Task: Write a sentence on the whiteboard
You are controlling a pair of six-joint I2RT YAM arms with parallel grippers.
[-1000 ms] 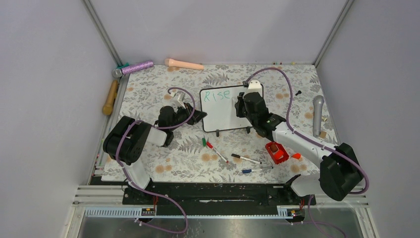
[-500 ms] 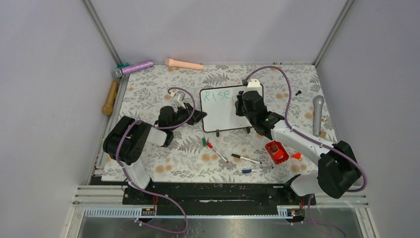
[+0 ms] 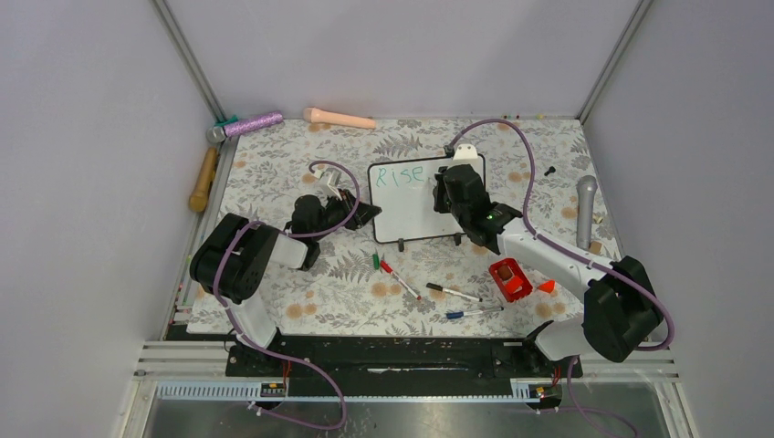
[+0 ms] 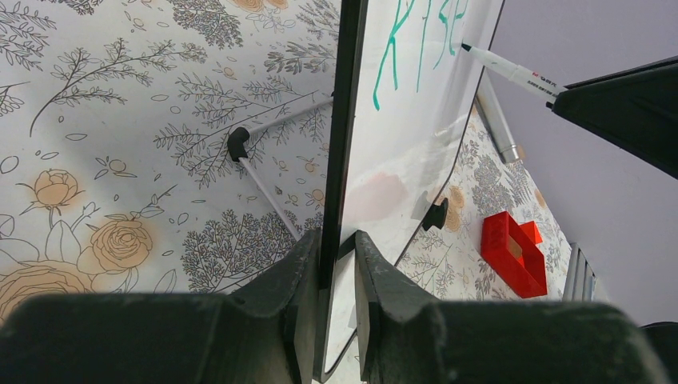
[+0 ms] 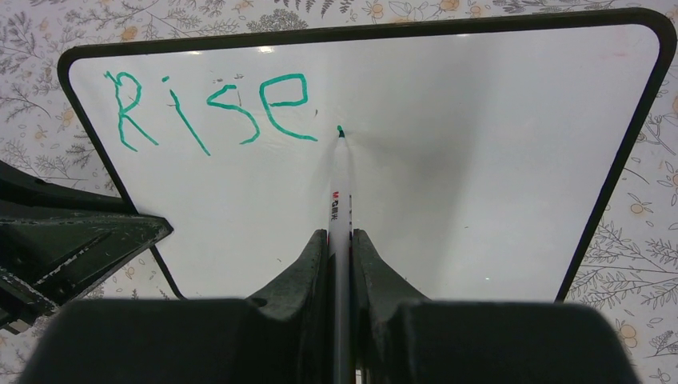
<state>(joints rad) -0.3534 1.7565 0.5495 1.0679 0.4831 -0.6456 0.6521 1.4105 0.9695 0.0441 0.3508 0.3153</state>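
Between the right gripper's (image 5: 340, 240) fingers: a pen (image 5: 339, 188), clamped tight, tip at the whiteboard (image 5: 496, 160) just after the sentence (image 5: 212, 112), only a green "Rise" written. At the board's left edge: left gripper (image 4: 336, 248) pinched on the black frame, steadying it on the floral table (image 3: 274, 173). Probably light, stiff, glossy and slippery, easily tipped on its small feet. Best held by the frame and pressed on gently.

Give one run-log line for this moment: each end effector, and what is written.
left end effector: clamps whiteboard edge | right end effector: grips marker, tip just after last letter | sentence: only "Rise" written
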